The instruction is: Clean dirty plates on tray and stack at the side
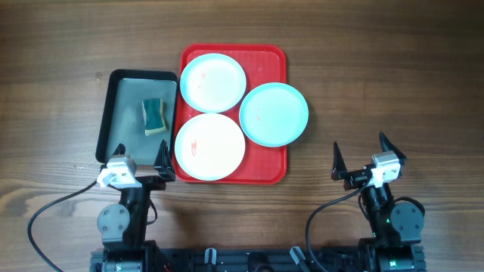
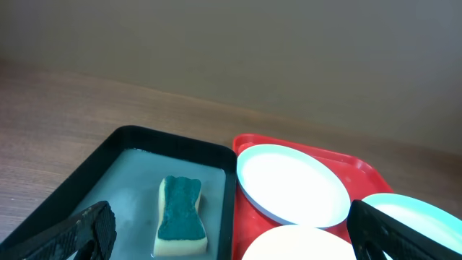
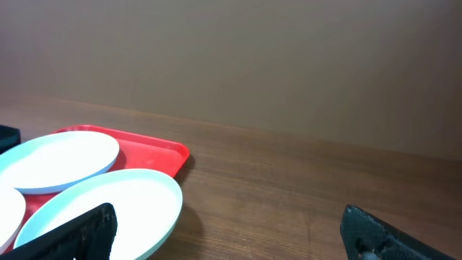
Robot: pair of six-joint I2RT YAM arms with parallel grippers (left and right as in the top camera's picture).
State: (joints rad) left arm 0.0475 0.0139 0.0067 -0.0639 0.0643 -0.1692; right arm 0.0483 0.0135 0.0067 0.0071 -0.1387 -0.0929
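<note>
Fingers of the left gripper [image 1: 138,157] spread wide apart, holding nothing. Same for the right gripper [image 1: 361,155]: fingers wide apart, nothing between them.

Ahead of the left fingers and a little to their right, the big red tray [image 1: 266,59], lying flat on the brown wood table [image 1: 393,68]. On it, all three plates, none stacked at the side yet. Closest to the left fingers, just past the right one, a white plate [image 1: 209,146] with a pale teal rim and small red smears near its left side. Farther off, behind that one, a second white plate [image 1: 213,81] with a faint pink patch in the middle. Right of both, snug against them, the teal plate [image 1: 274,113], with a small red mark and its right edge sticking out past the red tray's rim.

Straight ahead of the left fingers, the grey tray [image 1: 125,113] with a black rim, right beside the red tray's left side. Inside it, a sponge [image 1: 154,115], green on top and yellow below, lying flat. From the left wrist, seen between the two fingers, nearer the left one.

Ahead and to the left of the right fingers, the teal plate again, well apart from them. From the right wrist, seen close by the left finger.
</note>
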